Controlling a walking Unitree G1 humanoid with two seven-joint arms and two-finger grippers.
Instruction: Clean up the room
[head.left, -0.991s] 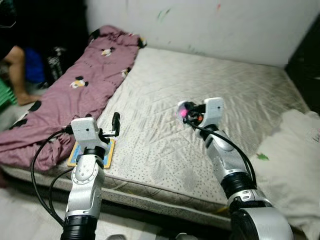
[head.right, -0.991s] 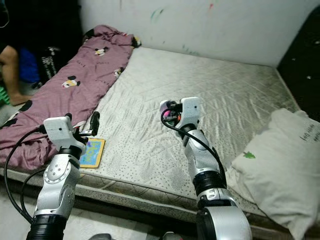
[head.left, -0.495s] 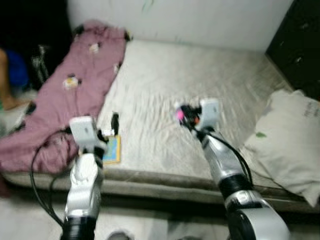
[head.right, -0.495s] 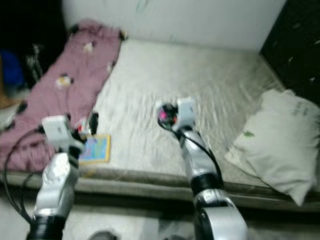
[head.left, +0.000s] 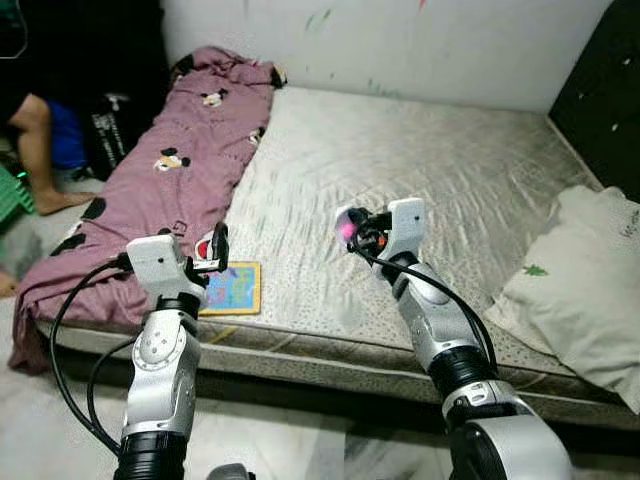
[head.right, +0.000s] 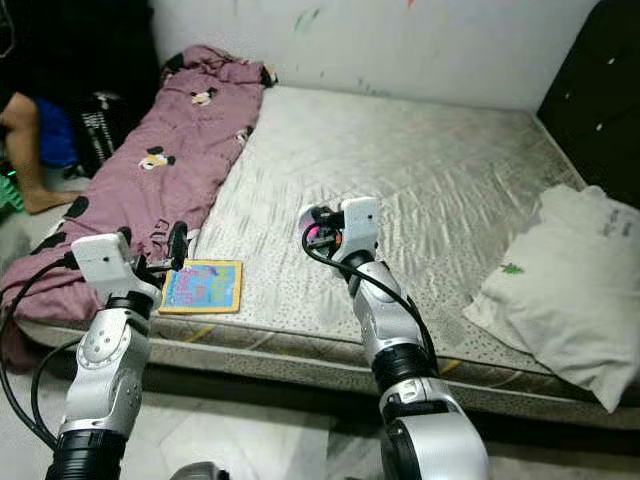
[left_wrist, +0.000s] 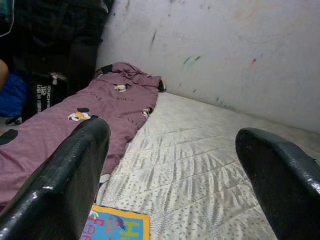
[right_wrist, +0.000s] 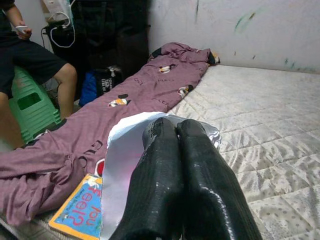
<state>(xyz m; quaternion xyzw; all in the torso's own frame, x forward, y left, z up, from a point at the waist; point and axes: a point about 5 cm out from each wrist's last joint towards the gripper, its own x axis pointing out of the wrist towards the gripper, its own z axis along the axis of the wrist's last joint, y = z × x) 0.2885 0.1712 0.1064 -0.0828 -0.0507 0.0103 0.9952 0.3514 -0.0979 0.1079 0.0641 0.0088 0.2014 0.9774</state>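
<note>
Bare mattress (head.left: 430, 170) carries a picture book (head.left: 232, 288) near its front edge, not yet collected, while right gripper (head.left: 352, 228) fingers pinch a silvery wrapper (right_wrist: 131, 165) and left gripper (head.left: 215, 248) fingers gape.

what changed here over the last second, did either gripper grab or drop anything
Nothing was grabbed or dropped. The whole view shifted, so the camera moved, not the things. The right gripper stays shut on the crinkly silver wrapper with pink print, held above the grey quilted mattress. The left gripper stays open and empty, above the colourful picture book lying at the mattress edge beside the purple cartoon-print blanket. The white pillow lies as before.
</note>
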